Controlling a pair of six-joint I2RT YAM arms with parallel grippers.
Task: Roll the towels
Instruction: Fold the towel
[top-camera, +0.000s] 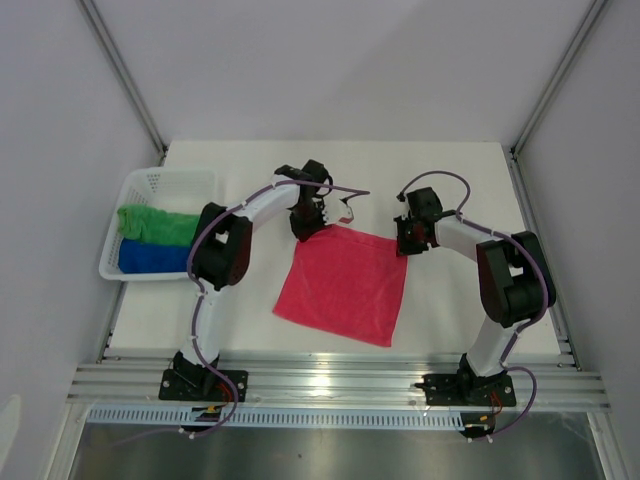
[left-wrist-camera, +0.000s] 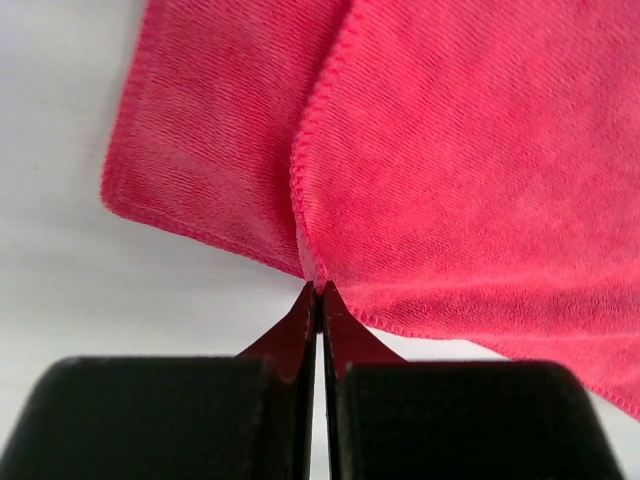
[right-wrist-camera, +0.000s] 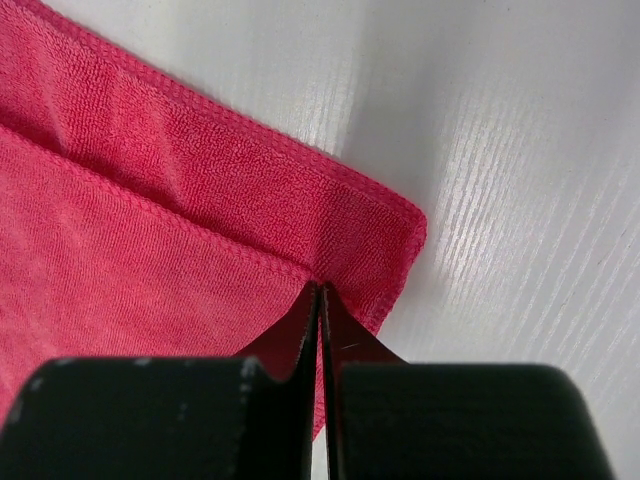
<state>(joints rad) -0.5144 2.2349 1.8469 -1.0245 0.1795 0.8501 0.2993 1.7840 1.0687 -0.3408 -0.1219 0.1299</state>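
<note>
A pink-red towel (top-camera: 343, 285) lies spread on the white table between the two arms. My left gripper (top-camera: 303, 228) is at its far left corner. In the left wrist view its jaws (left-wrist-camera: 316, 287) are shut, pinching the hemmed edge, and the towel (left-wrist-camera: 470, 180) shows a fold lifted over itself. At the far right corner, my right gripper (top-camera: 408, 243) is also shut. Its tips (right-wrist-camera: 318, 288) pinch a raised fold of the towel (right-wrist-camera: 130, 260) just inside the corner. A green towel (top-camera: 156, 224) and a blue towel (top-camera: 152, 257) lie rolled in the basket.
The white mesh basket (top-camera: 168, 181) stands at the table's left edge, beside the left arm's elbow. Grey walls enclose the table on three sides, and a metal rail (top-camera: 330, 380) carrying the arm bases runs along the near edge.
</note>
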